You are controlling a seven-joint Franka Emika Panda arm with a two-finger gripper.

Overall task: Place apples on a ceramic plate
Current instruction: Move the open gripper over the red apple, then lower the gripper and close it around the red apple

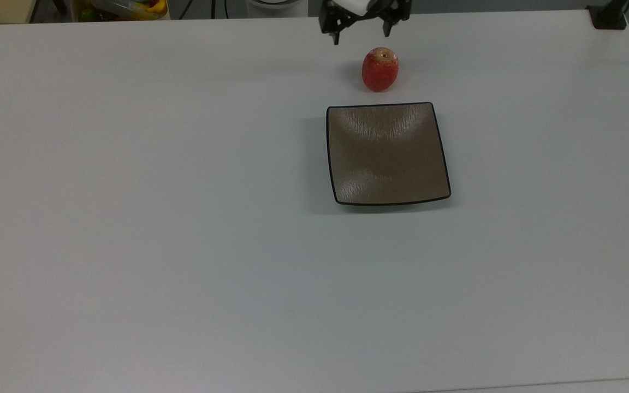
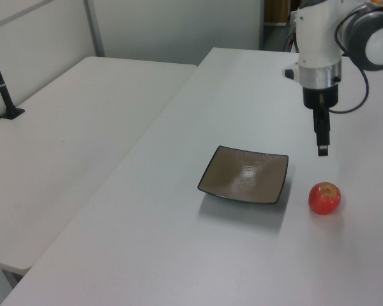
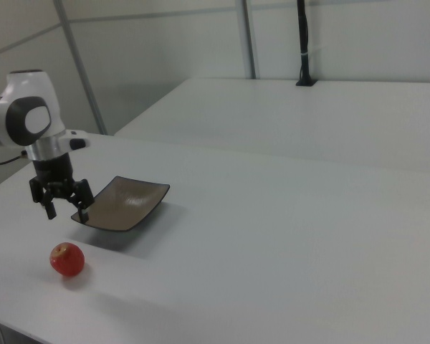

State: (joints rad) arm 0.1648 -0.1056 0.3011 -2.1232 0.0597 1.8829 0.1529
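Sitting beside the plate (image 1: 388, 155), the speckled red apple (image 1: 380, 69) stands upright.

Gripper (image 3: 67, 213), jaws apart, above apple (image 3: 67, 259) beside ceramic plate (image 3: 122, 203).

The worktop (image 1: 183, 218) is a plain white surface. A second white table (image 2: 70, 140) stands beside it, along the left view's left. A black post on a flat base (image 2: 3, 89) stands on that second table near the wall; the right view shows it at the far edge (image 3: 302, 50). At the top view's upper left, beyond the worktop edge, a container of coloured items (image 1: 126, 8) sits. A black mount (image 1: 609, 16) occupies the worktop's upper right corner in the top view.
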